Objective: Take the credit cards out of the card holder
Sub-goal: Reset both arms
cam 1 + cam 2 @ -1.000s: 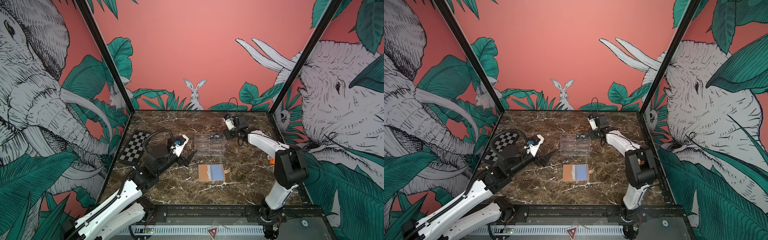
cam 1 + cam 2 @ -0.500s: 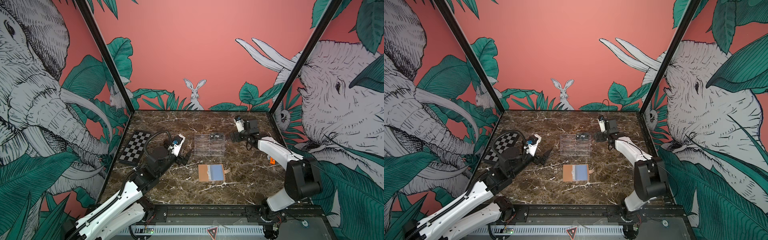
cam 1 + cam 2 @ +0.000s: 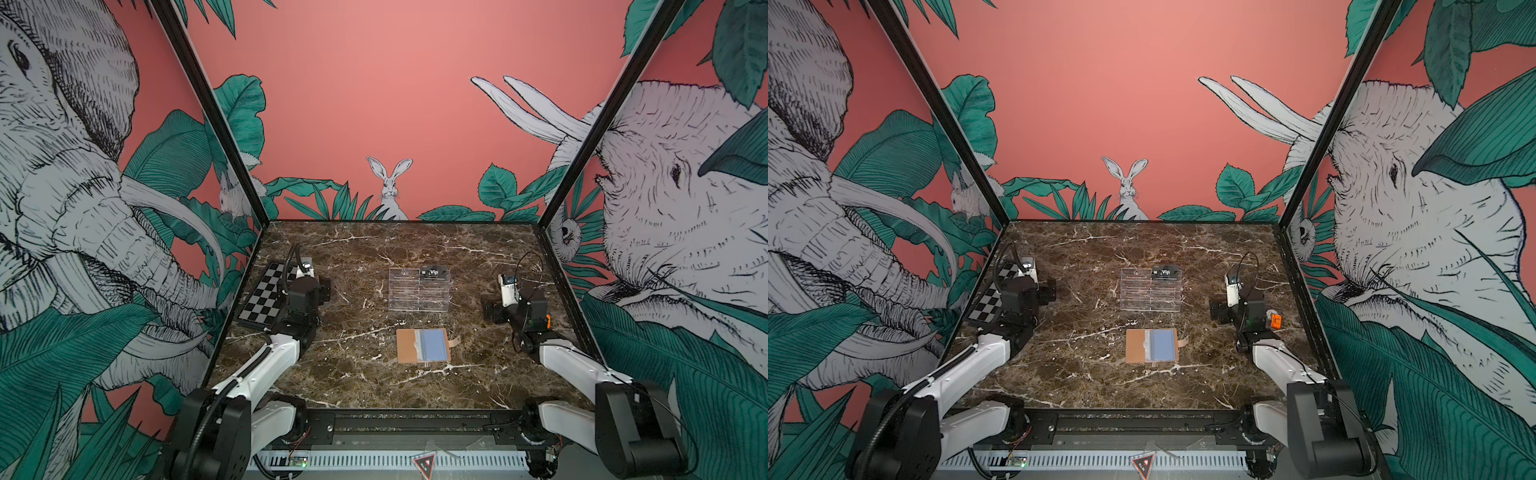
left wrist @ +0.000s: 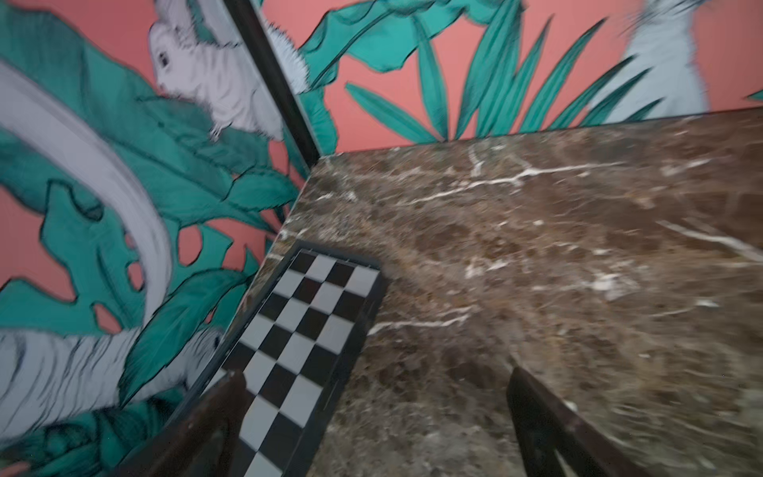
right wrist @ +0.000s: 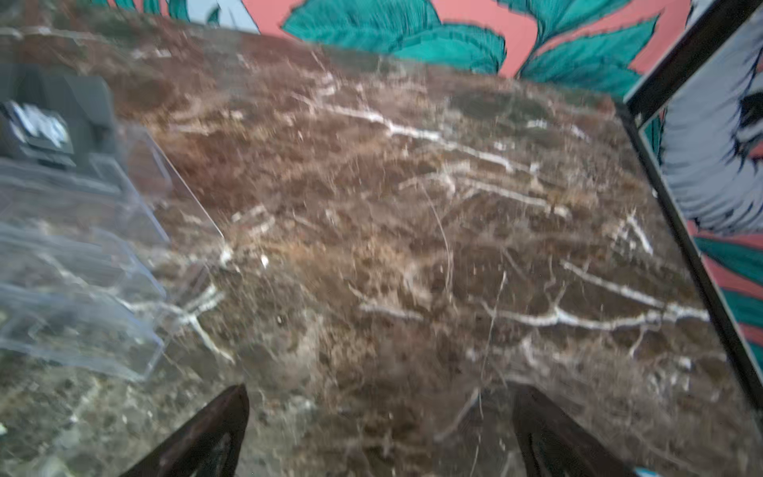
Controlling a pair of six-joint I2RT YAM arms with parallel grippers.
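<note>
The card holder (image 3: 422, 346) (image 3: 1151, 346), a tan wallet, lies open and flat in the middle of the marble table, its clear sleeve looking bluish. One black credit card (image 3: 433, 272) (image 3: 1165, 272) (image 5: 41, 124) with white "Vip" lettering stands in the top tier of the acrylic stand. My left gripper (image 3: 323, 290) (image 3: 1050, 291) (image 4: 375, 396) hangs open at the left, beside the chequered board, holding nothing. My right gripper (image 3: 492, 309) (image 3: 1219, 309) (image 5: 380, 396) is open over bare marble, to the right of the stand, and is also empty.
A clear acrylic tiered stand (image 3: 419, 291) (image 3: 1150, 291) (image 5: 74, 268) stands behind the wallet. A black-and-white chequered board (image 3: 270, 299) (image 3: 990, 297) (image 4: 297, 330) lies along the left wall. Patterned walls close in the table on three sides.
My right gripper opened and drew back from the stand's top tier toward the right, leaving the card there. My left arm swung away from the centre toward the chequered board.
</note>
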